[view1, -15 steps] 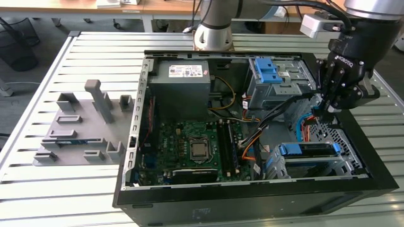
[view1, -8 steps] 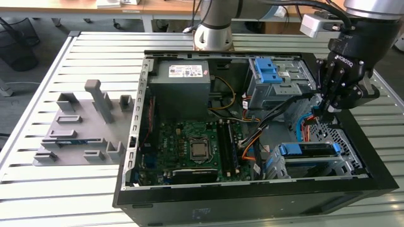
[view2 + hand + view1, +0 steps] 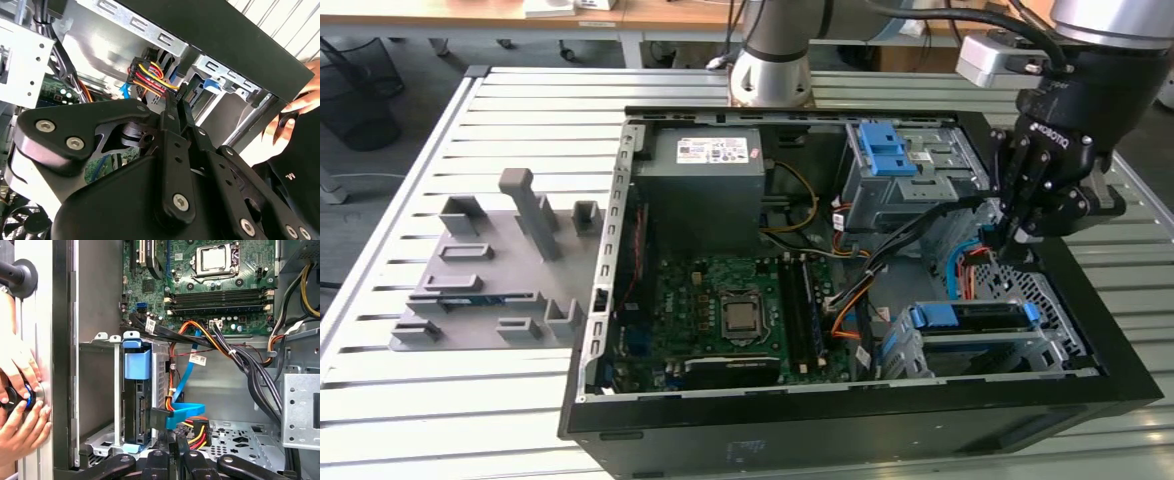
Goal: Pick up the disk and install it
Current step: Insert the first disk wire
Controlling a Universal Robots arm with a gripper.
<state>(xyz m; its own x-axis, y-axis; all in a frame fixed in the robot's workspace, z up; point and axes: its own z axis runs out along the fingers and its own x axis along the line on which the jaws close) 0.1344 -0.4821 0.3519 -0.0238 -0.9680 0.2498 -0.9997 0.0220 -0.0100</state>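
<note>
Disk (image 3: 974,318) is sitting in the low bay at the near corner of the case (image 3: 854,425). In the first wrist view it (image 3: 136,407) looks slotted between the bay rails with its blue tab showing, so I'd say it's in place rather than being carried. Fingers (image 3: 171,125) are nearly closed, most likely on something small, perhaps a cable plug. The tips hang just beside the disk's connector edge, right in the knot of wiring: the red/yellow power lead (image 3: 197,432) and the flat blue data cable (image 3: 182,412). That's my main worry. Nearly closed tips that near loose wires could snag a lead or shove a plug crooked if the arm drifts, and I honestly can't tell whether the plugs are fully home. The other worry is the person's hand (image 3: 20,405) just outside the case wall, close to the arm. A bump there would shift everything under the tips. As for what's in the way, a thick black bundle (image 3: 250,365) runs between the board (image 3: 734,310) and the bay. The cage (image 3: 894,165) with blue latches stands on the far side of the disk in the exterior view, and the power supply (image 3: 707,180) is beside that. A grey fixture (image 3: 494,270) sits on the worktop (image 3: 400,400), well apart from all this.
</note>
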